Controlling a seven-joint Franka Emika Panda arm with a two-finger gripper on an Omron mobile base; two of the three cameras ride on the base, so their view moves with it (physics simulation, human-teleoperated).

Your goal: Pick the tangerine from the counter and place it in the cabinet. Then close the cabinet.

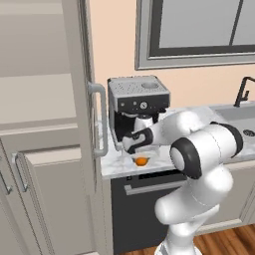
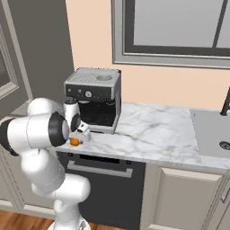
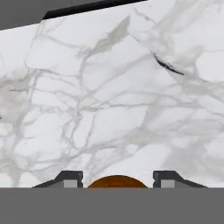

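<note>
The tangerine (image 1: pixel 142 161) (image 2: pixel 74 142) rests on the marbled counter (image 1: pixel 113 165) (image 2: pixel 152 130), close to its front edge and in front of the coffee machine. My gripper (image 1: pixel 141 155) (image 2: pixel 77 137) points down over it. In the hand view the tangerine (image 3: pixel 117 182) sits between the two dark fingertips (image 3: pixel 72 179), which are close to its sides; its lower part is hidden. The gripper (image 3: pixel 117 179) is open around the tangerine, which still lies on the counter (image 3: pixel 109 109). The cabinet (image 1: pixel 35 74) stands open at the left, with its door (image 1: pixel 79 74) swung out edge-on.
A coffee machine (image 1: pixel 137 99) (image 2: pixel 94 96) stands right behind the gripper. The open door's bar handle (image 1: pixel 99 119) juts toward the counter's left end. A sink (image 1: pixel 239 117) (image 2: pixel 215 134) lies to the right. A dark appliance front (image 1: pixel 144 199) (image 2: pixel 103 179) sits below the counter.
</note>
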